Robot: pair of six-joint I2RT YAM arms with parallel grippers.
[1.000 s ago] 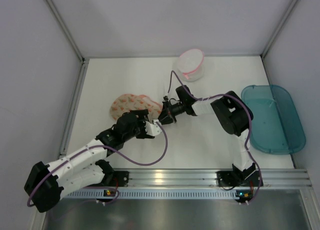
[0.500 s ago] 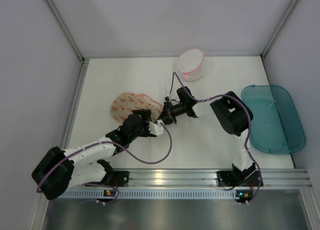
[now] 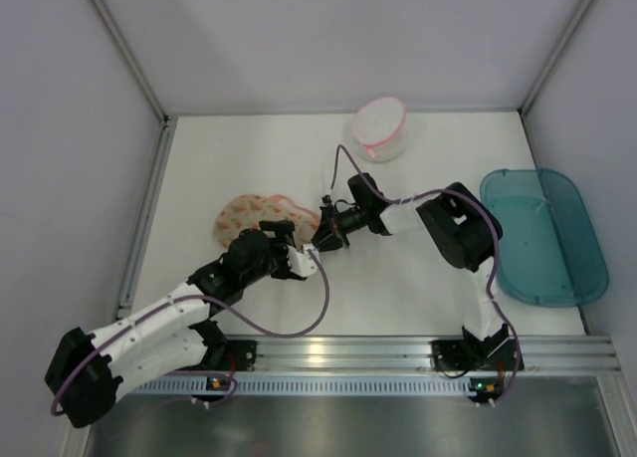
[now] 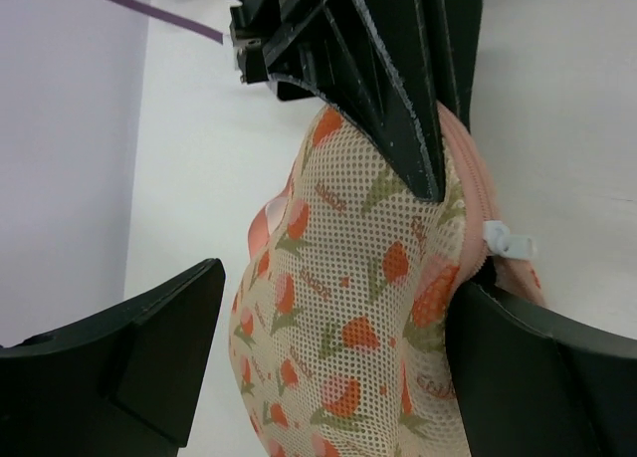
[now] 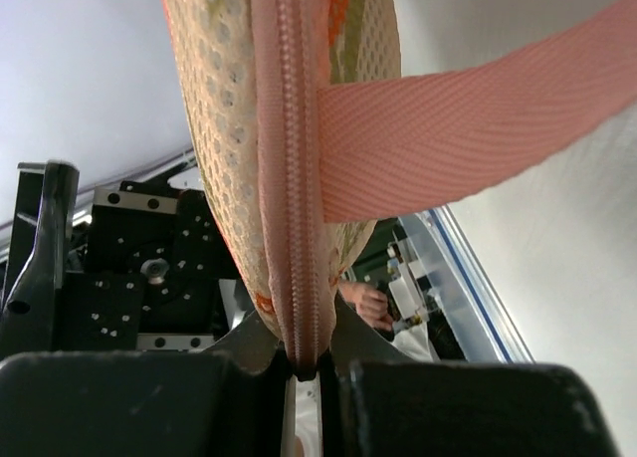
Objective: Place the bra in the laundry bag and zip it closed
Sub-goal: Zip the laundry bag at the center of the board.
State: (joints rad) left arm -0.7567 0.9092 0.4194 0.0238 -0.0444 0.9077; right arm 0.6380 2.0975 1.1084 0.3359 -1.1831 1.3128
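- Reaches up and right from the near-left base with the left gripper (image 4: 336, 308), jaws spread wide to either side of the laundry bag (image 3: 254, 213), holding nothing.
- Finds that bag left of centre on the table (image 3: 398, 288).
- Bends leftward with the right gripper (image 5: 304, 362), clamped tight on the bag's pink zip edge.
- Has a white pouch (image 3: 380, 126) far back and a teal tub (image 3: 545, 236) off right, both well apart.
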